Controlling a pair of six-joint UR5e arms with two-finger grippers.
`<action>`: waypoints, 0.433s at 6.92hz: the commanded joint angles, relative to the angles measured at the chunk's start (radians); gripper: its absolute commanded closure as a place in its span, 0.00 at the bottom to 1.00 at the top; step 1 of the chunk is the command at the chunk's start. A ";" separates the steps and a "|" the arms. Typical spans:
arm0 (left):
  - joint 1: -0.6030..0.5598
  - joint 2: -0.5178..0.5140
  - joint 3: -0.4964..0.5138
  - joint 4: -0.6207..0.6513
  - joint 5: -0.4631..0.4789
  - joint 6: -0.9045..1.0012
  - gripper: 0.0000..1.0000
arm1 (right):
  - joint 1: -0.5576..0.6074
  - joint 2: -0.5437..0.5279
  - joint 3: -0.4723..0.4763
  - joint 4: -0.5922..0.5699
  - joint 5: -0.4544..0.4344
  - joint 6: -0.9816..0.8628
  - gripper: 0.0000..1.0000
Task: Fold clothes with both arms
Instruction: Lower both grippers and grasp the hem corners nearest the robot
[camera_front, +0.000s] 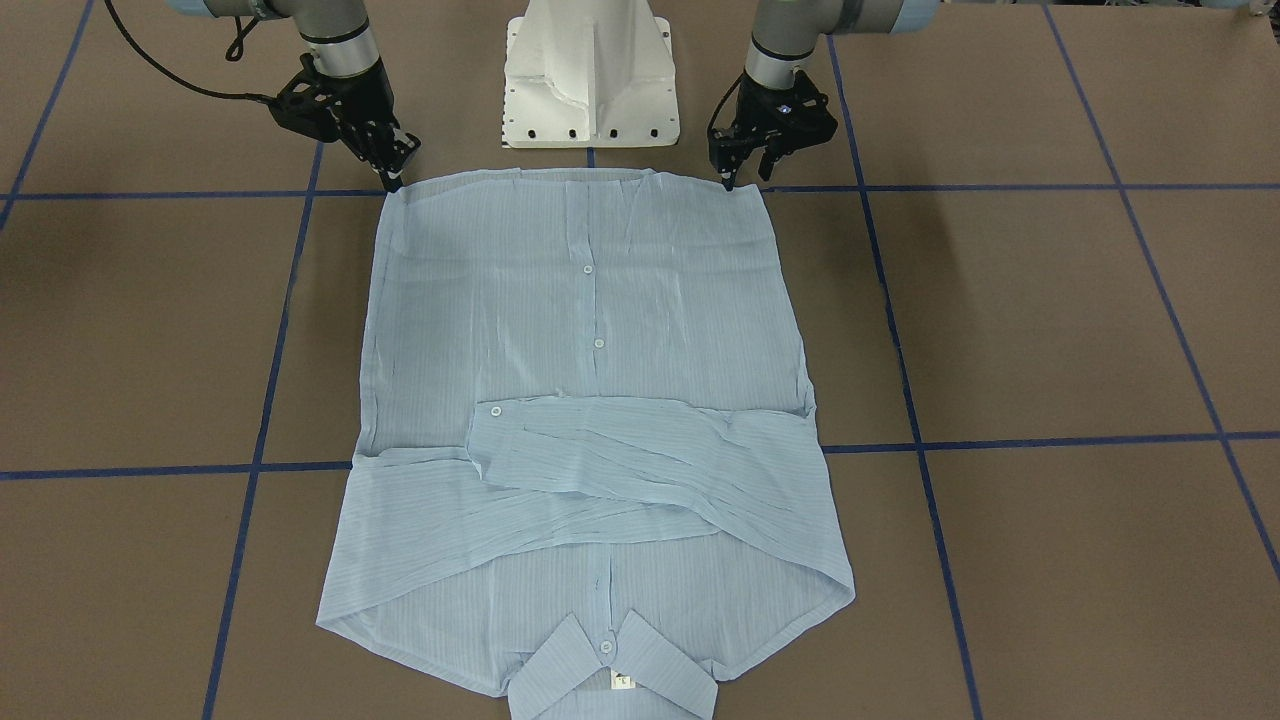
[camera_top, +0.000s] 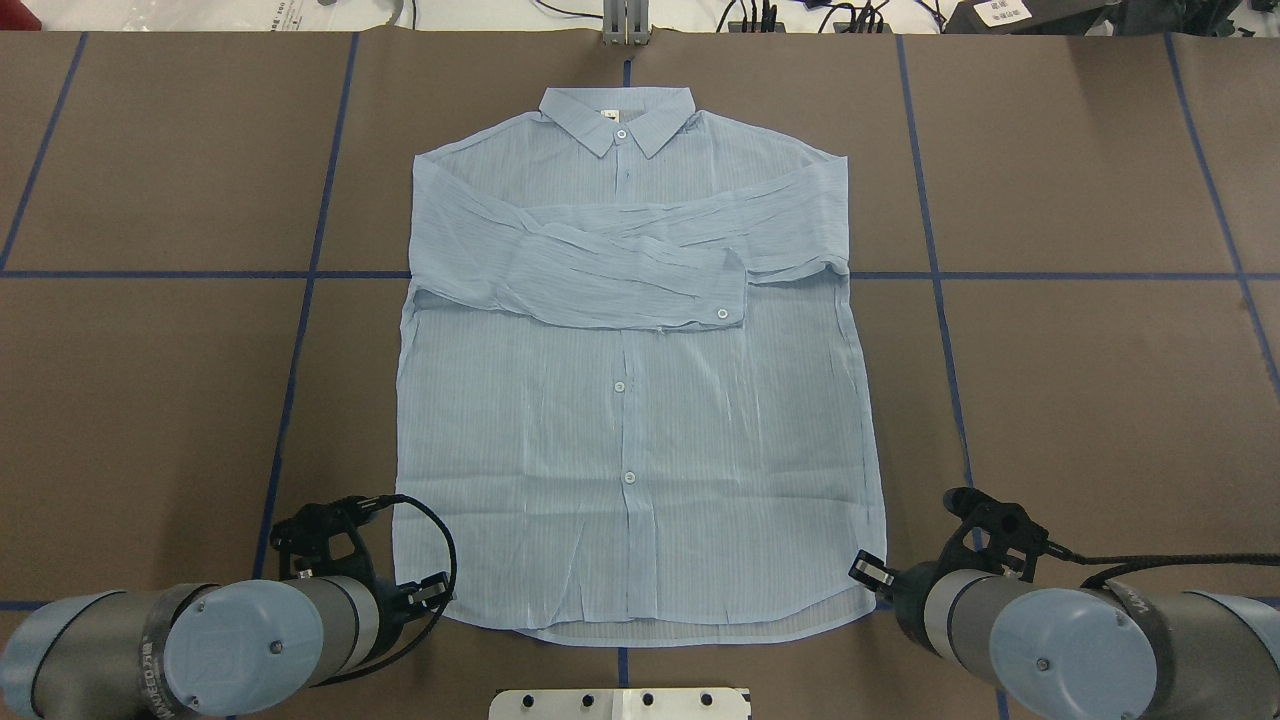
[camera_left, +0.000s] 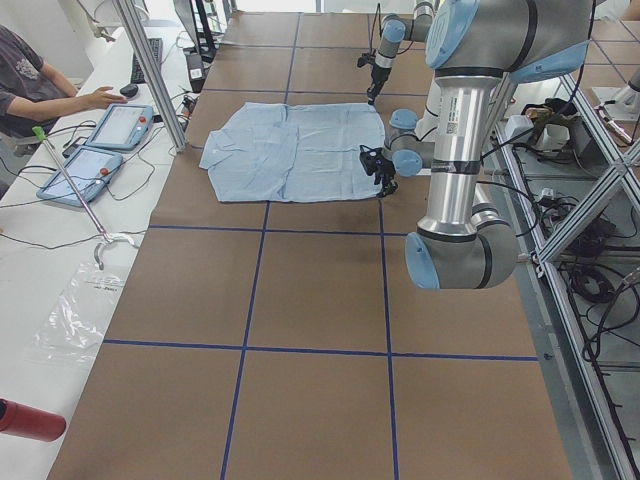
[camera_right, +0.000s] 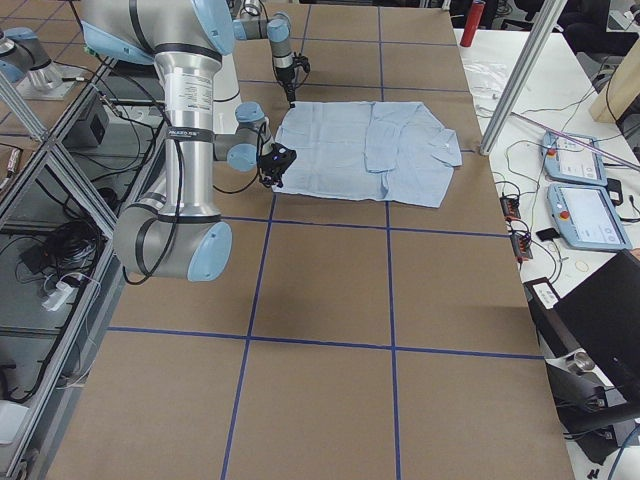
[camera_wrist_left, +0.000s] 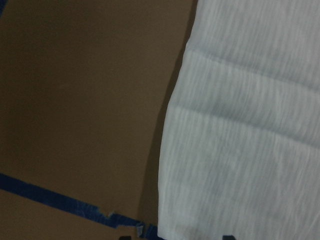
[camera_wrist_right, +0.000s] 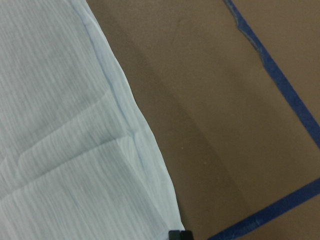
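Shirt (camera_front: 590, 300) hem spans left end effector (camera_front: 733, 178) to right end effector (camera_front: 393, 178).

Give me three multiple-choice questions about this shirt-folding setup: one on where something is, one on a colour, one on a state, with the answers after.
1. On the shirt, where does the collar lie?
A) right beside the robot base
B) at the end far from the base
C) tucked under the shirt

2. What colour are the tape lines?
A) blue
B) red
C) yellow

3. How do the sleeves lie?
A) spread outward
B) rolled up
C) folded across the chest

Answers: 1 B, the overhead view shows the collar at the far end. 2 A, the grid shows blue on brown. 3 C, both sleeves cross over the front.
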 joint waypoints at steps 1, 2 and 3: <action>-0.001 -0.001 0.003 0.000 0.000 -0.001 0.41 | 0.006 0.000 0.002 0.000 0.000 0.000 1.00; -0.004 -0.001 0.003 0.000 0.002 -0.001 0.43 | 0.006 0.000 0.002 0.000 0.000 0.000 1.00; -0.010 -0.001 0.003 0.000 0.002 0.001 0.45 | 0.007 0.000 0.002 0.000 0.000 0.000 1.00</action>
